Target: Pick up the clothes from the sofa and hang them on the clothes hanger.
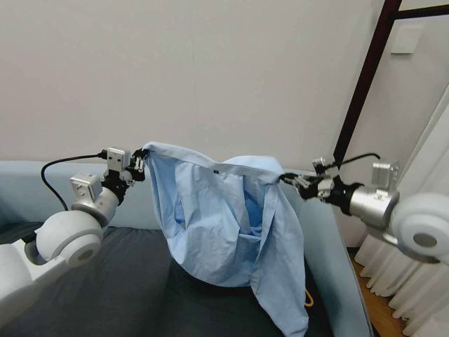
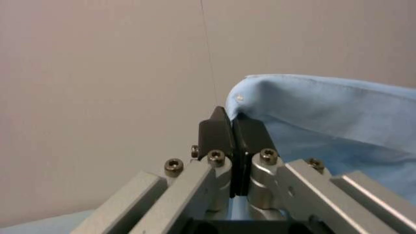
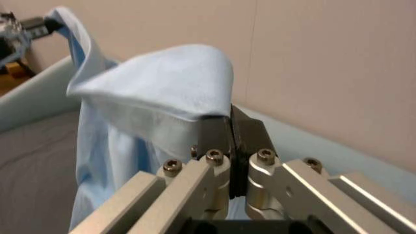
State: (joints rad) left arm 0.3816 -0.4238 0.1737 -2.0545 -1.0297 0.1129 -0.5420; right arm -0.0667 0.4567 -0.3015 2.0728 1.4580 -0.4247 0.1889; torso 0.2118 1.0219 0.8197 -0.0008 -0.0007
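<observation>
Shirt (image 1: 224, 217), pale blue, hangs stretched across mid-frame above the sofa (image 1: 105, 281), its top edge running side to side. Left gripper (image 1: 138, 167) pinches its left corner, right gripper (image 1: 291, 180) its right corner, both closed on cloth. Dark pole (image 1: 365, 84) rises upper right, nearer the right arm.

The blue shirt (image 1: 224, 225) is cut at its lowest corner by the head view's bottom edge, hides the sofa (image 1: 140, 281) seat behind it, loses its pinched edges inside the left gripper (image 1: 138, 167) and right gripper (image 1: 291, 180), and a yellow thing (image 1: 307, 298) beside its hem is too small to identify.
</observation>
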